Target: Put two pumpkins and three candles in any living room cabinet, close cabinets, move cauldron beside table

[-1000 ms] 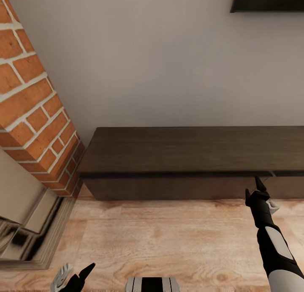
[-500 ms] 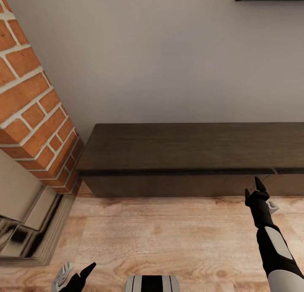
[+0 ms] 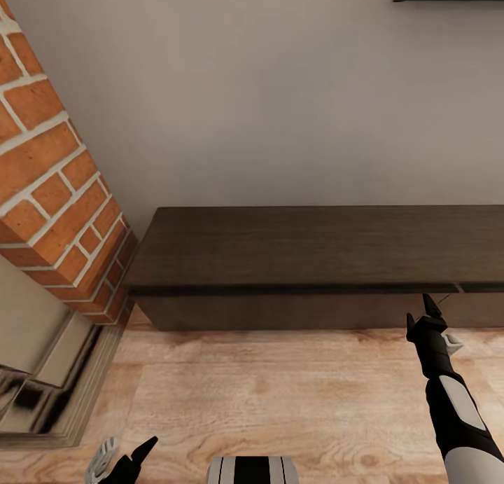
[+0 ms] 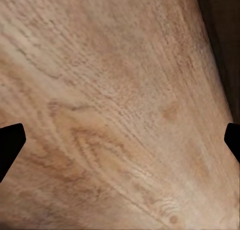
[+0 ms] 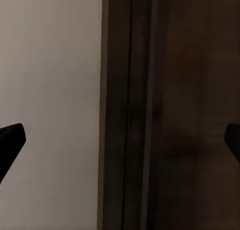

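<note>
Brick column [image 3: 52, 190]: far left, rising beside a shiny metal surround [image 3: 42, 372] at floor level.
Left gripper [image 3: 124, 454]: low over the wooden floor [image 3: 280, 393]; in the left wrist view its two fingertips [image 4: 10, 145] sit at opposite edges, so the fingers stand wide apart and hold nothing.
Cabinet [image 3: 315, 249]: long, low and dark, against the pale wall [image 3: 280, 92]; its fronts look pushed in and its top is bare.
Right gripper [image 3: 432, 314]: raised just in front of the cabinet's upper front edge, near a seam in the top; fingers likewise spread, nothing between them.
Change: over the last second the whole scene slid slightly, a camera shift; the arms kept their pose.
Pumpkins, candles, cauldron: not among the things shown here.
Meaning for the task: judged an approach to opening a front; nothing is stowed yet.
</note>
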### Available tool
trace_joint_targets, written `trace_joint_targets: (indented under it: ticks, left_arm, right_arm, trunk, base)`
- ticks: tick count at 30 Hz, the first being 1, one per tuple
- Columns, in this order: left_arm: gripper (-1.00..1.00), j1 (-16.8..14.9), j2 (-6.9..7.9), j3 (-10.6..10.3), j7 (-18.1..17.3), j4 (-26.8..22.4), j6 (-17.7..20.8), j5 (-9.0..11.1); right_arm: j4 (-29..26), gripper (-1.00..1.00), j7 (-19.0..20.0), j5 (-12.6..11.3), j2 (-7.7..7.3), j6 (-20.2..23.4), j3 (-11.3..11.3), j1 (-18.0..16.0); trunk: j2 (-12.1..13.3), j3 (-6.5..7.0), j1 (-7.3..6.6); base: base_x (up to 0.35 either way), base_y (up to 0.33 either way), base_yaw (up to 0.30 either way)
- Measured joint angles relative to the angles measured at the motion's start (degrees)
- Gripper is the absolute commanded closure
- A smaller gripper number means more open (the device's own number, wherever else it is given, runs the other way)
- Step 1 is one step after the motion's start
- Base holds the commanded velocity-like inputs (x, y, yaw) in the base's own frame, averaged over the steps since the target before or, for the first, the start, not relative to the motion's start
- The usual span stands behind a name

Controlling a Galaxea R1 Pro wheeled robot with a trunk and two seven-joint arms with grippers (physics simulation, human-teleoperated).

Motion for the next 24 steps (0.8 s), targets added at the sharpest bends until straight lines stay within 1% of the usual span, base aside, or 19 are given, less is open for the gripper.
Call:
trace_joint_targets:
  ticks: [1,4,7,8,9,12,13,17,24]
  left_arm:
    - [-1.00,0.0,0.12,0.0,-0.1,-0.1,0.4,0.7]
    - [-1.00,0.0,0.31,0.1,-0.3,-0.4,1.8,1.4]
    - [-1.00,-0.1,0.38,0.1,-0.3,-0.5,2.4,1.6]
    - [-1.00,-0.1,0.40,0.1,-0.3,-0.6,2.6,1.7]
    - [-1.00,-0.3,0.42,0.1,-0.3,-0.6,2.8,1.8]
    - [-1.00,-0.4,0.47,0.1,-0.3,-0.6,3.0,1.8]
    - [-1.00,-0.5,0.49,0.1,-0.3,-0.7,3.1,1.9]
    - [-1.00,-0.5,0.45,0.1,-0.4,-0.3,2.9,1.7]
    - [-1.00,-0.5,0.51,-0.1,-0.3,0.4,2.5,1.1]
  right_arm:
    - [0.0,-1.00,0.1,0.0,-0.02,0.0,0.0,0.0]
    - [0.0,-1.00,0.6,0.0,-0.04,0.0,0.0,0.0]
    - [0.0,-1.00,1.5,0.0,-0.05,0.0,0.0,0.0]
    - [0.0,-1.00,2.1,0.0,-0.05,0.0,0.0,0.0]
    - [0.0,-1.00,3.8,0.0,-0.05,0.0,0.0,0.0]
    - [0.3,-1.00,6.6,0.0,-0.03,0.0,0.0,0.0]
    - [0.6,-1.00,8.0,0.0,-0.04,0.0,0.0,0.0]
    - [1.3,-1.00,10.0,0.0,-0.04,0.0,-0.1,0.0]
    - [1.6,-1.00,10.6,-0.1,-0.05,0.1,-0.1,0.0]
  trunk:
    - [0.0,-0.21,0.03]
    - [-0.1,-0.88,0.11]
    - [-0.1,-1.54,0.18]
    - [-0.1,-1.77,0.21]
    - [-0.1,-1.99,0.23]
    - [-0.2,-2.65,0.31]
    - [-0.2,-2.66,0.31]
    - [-0.2,-2.66,0.31]
    - [-0.2,-2.66,0.31]
  base:
    - [0.003,0.000,0.000]
    - [0.002,0.000,0.000]
    - [0.000,0.000,0.000]
    - [0.000,0.000,0.000]
    - [0.000,0.000,0.000]
    - [0.000,0.000,0.000]
    - [0.000,0.000,0.000]
    - [0.000,0.000,0.000]
    - [0.000,0.000,0.000]
